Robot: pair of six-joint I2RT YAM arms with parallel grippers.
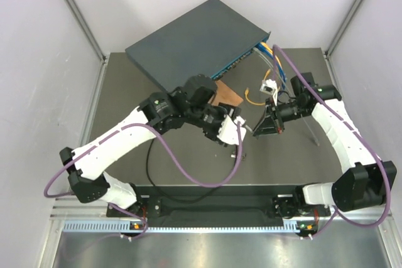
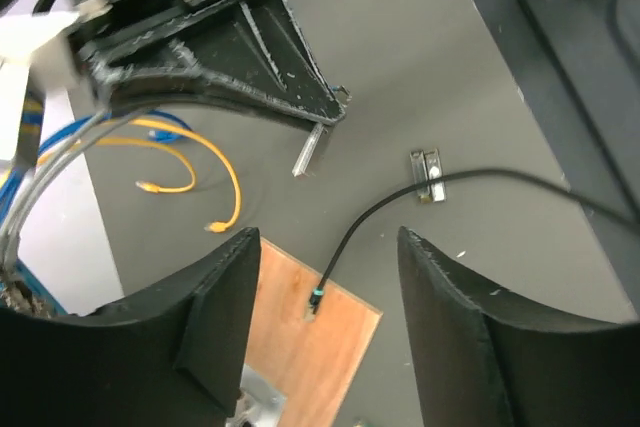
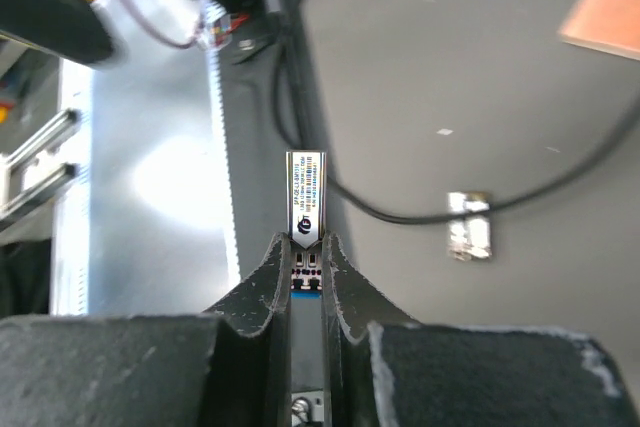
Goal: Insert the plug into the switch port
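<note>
A tiny dark tip with a teal ring on a thin black cable (image 2: 400, 197) lies on a brown board (image 2: 320, 347). My left gripper (image 2: 328, 247) reaches toward the plug, jaws wide and apart from it. The switch (image 1: 195, 42) sits at the back. The switch port row on its teal face (image 1: 237, 63) is partly hidden by my left arm. My right gripper (image 3: 306, 247) is shut on the plug, a small silver labelled stick (image 3: 306, 192), clear of the table.
Yellow and blue cables (image 1: 267, 61) hang from the switch's right end, and loose yellow ends (image 2: 190, 172) lie on the table. A small silver clip (image 2: 428, 175) lies by the black cable. My right gripper (image 1: 264, 127) is close to my left gripper (image 1: 233, 131).
</note>
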